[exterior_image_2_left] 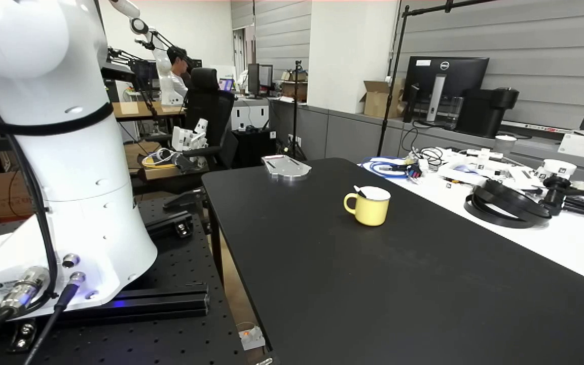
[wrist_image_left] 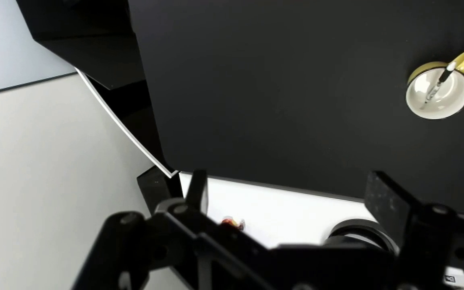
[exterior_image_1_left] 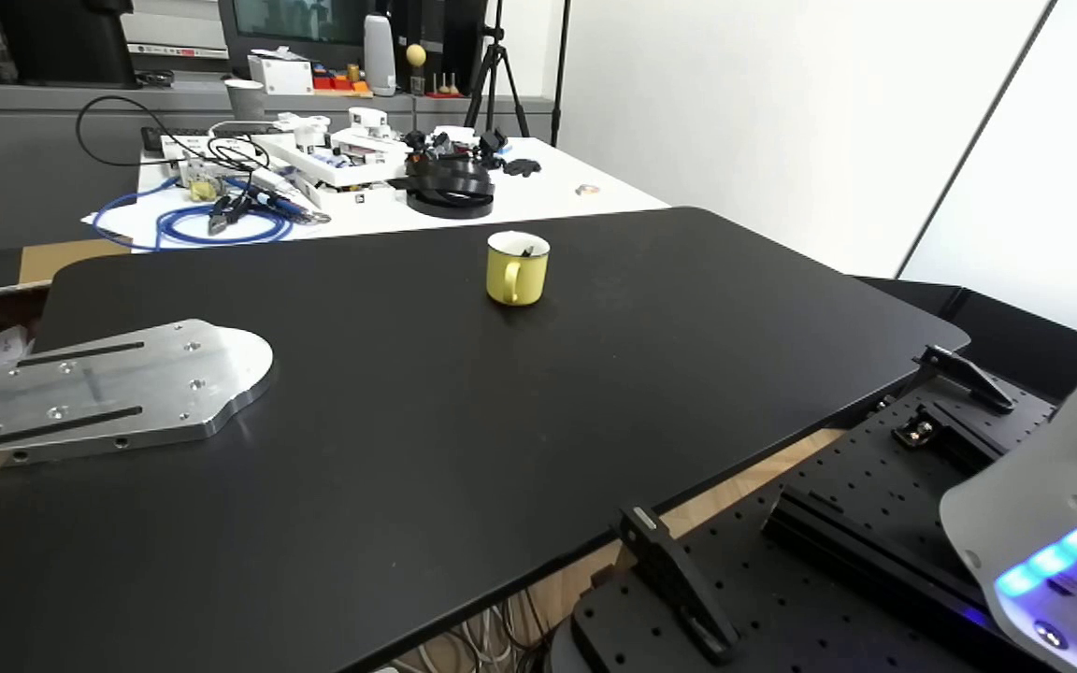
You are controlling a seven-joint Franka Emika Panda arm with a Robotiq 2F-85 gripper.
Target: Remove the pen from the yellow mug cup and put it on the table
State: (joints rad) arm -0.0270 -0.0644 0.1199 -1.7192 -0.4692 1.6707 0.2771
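Observation:
The yellow mug cup [exterior_image_1_left: 504, 280] stands upright on the black table [exterior_image_1_left: 408, 402]. It also shows in an exterior view [exterior_image_2_left: 373, 210] and at the upper right of the wrist view [wrist_image_left: 453, 97]. The pen [wrist_image_left: 441, 82] leans inside the mug, its pale end resting over the rim near the handle. Its tip also pokes up in both exterior views [exterior_image_1_left: 527, 250] [exterior_image_2_left: 359, 191]. My gripper [wrist_image_left: 287, 177] is open and empty, well apart from the mug, which lies off to its upper right in the wrist view. Two dark pieces show at an exterior view's right edge.
A silver metal plate [exterior_image_1_left: 136, 383] lies at one end of the table and shows in both exterior views [exterior_image_2_left: 286, 168]. A white table [exterior_image_1_left: 585, 173] with cables and black rings [exterior_image_2_left: 507, 203] adjoins it. Black clamps [exterior_image_1_left: 674, 579] sit near the robot base [exterior_image_2_left: 84, 243].

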